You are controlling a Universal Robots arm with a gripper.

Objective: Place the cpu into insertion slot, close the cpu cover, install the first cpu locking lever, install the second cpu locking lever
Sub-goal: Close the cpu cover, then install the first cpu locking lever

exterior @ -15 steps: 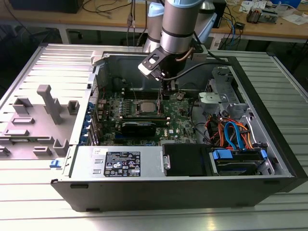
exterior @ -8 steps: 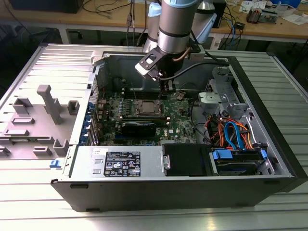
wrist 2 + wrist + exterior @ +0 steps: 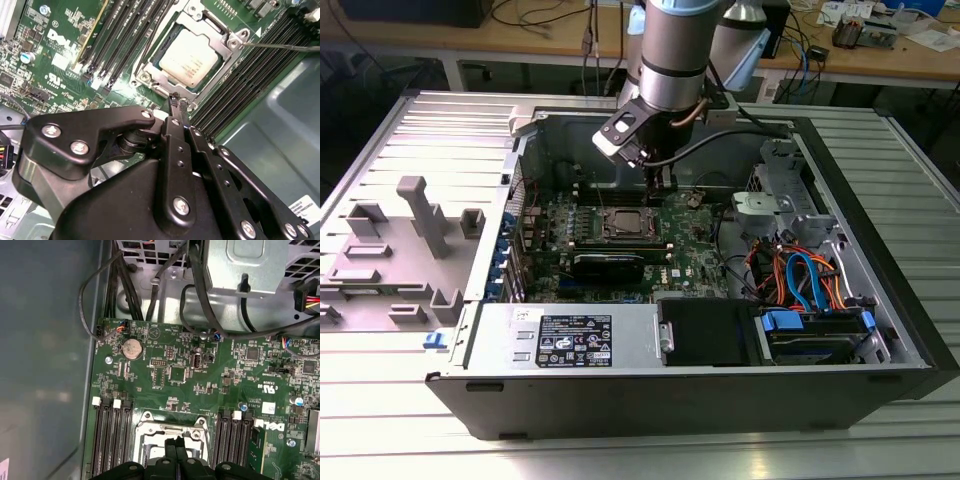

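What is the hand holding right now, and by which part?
Nothing: the hand is shut and empty by the edge of the cpu cover, with the cpu seated inside it.

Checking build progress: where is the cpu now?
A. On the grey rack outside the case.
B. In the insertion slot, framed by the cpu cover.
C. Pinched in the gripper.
B: in the second wrist view the cpu lies flat with the cpu cover framing it.

One cpu, one cover, one coin cell, two banks of memory slots, one gripper, one arm, one case.
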